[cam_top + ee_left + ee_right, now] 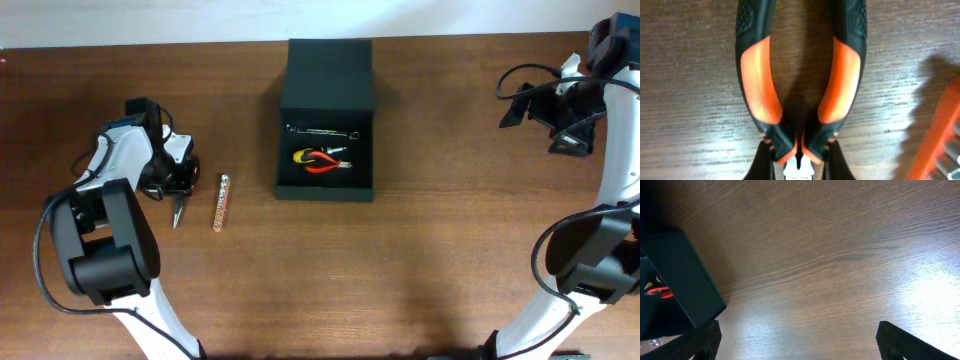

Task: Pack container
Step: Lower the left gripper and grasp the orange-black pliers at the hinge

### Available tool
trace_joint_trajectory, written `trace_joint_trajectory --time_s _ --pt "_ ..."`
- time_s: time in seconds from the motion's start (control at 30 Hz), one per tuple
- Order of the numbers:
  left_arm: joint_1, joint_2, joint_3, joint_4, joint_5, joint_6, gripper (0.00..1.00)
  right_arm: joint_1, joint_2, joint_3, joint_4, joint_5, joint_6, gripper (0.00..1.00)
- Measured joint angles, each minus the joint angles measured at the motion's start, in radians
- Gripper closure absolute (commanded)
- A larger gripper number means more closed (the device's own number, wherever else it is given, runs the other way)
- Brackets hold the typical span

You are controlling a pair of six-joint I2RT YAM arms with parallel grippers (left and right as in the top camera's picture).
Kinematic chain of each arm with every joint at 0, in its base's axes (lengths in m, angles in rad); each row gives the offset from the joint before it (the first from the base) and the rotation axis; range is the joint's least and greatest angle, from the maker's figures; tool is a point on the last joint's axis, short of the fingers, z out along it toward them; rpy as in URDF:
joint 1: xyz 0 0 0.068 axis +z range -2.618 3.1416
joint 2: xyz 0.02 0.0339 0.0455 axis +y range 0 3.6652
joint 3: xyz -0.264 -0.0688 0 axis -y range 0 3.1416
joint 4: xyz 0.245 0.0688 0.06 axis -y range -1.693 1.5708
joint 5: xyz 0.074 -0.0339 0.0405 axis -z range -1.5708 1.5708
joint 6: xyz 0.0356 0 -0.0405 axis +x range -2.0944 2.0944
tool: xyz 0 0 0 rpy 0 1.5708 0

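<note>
Container (326,186): dark box at the far middle of the table (420,270), mouth facing up, lid (330,70) folded back toward the far edge, presumably to leave the opening free for loading from above. With the lid out, long axis near-to-far, hinge on the far side. Already inside: a silver wrench (320,131) and red-and-yellow pliers (320,160), both lying crosswise. Left gripper (176,190), well left of the box: pressed onto black-and-orange pliers (757,85) where the handles meet, handles fanning away from the wrist camera, likely pinched there for a balanced carry. Lifted or resting on the wood, cannot tell. Just beside, an orange ribbed rod (221,201), lengthwise near-to-far, not yet packed. Right gripper (797,335): spread wide, empty, held off to the right over bare wood, judged clear of the left arm's route.
</note>
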Motion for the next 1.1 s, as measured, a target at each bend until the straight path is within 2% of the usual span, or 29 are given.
trace_joint_trajectory --time_s 0.53,0.67,0.73,0.8,1.0,1.1 --pt "0.001 -0.001 0.013 -0.025 0.000 -0.003 0.97 0.000 0.000 0.000 0.000 0.000 0.000 0.01" --pt "0.001 -0.001 0.013 -0.025 0.000 -0.003 0.87 0.000 0.000 0.000 0.000 0.000 0.000 0.01" --pt "0.001 -0.001 0.013 -0.025 0.000 -0.003 0.77 0.000 0.000 0.000 0.000 0.000 0.000 0.01" --pt "0.001 -0.001 0.013 -0.025 0.000 -0.004 0.74 0.000 0.000 0.000 0.000 0.000 0.000 0.01" --pt "0.001 0.018 0.012 -0.006 0.007 -0.005 0.47 0.000 0.000 0.000 0.000 0.000 0.000 0.01" --pt "-0.002 0.021 0.017 -0.002 0.015 -0.009 0.41 0.000 0.000 -0.001 0.001 0.000 0.000 0.01"
